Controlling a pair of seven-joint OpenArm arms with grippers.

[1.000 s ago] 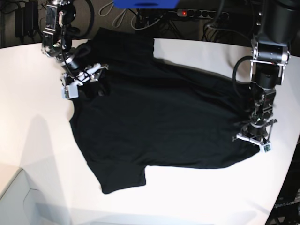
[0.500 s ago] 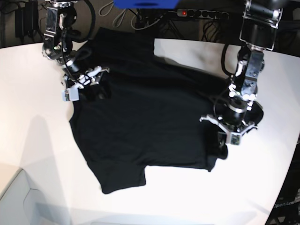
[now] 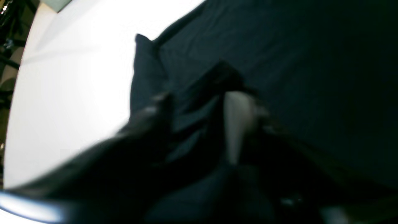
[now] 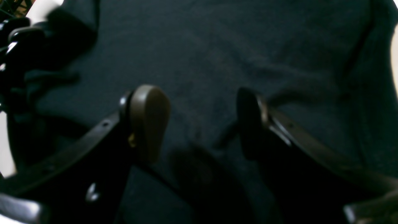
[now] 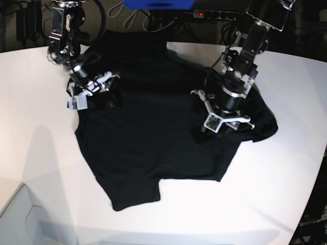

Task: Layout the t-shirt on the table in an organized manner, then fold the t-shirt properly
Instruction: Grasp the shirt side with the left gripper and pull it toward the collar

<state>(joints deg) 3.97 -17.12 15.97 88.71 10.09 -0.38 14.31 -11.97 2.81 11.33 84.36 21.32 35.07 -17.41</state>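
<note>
Hovering wide-jawed, right gripper (image 5: 97, 87) sits over the black cloth t-shirt (image 5: 153, 138) on the white table (image 5: 41, 153); left gripper (image 5: 224, 116), grip unclear, nearer the bunched right hem.

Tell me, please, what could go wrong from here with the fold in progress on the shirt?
1. The left claw sits over bunched cloth on the t-shirt; the folded edge may land crooked or lumpy.
2. The blurred left wrist view cannot confirm a grip, so cloth could slip or snag.
3. The right claw hangs open above the fabric, so nothing pins that side against the table if the shirt drags.
</note>
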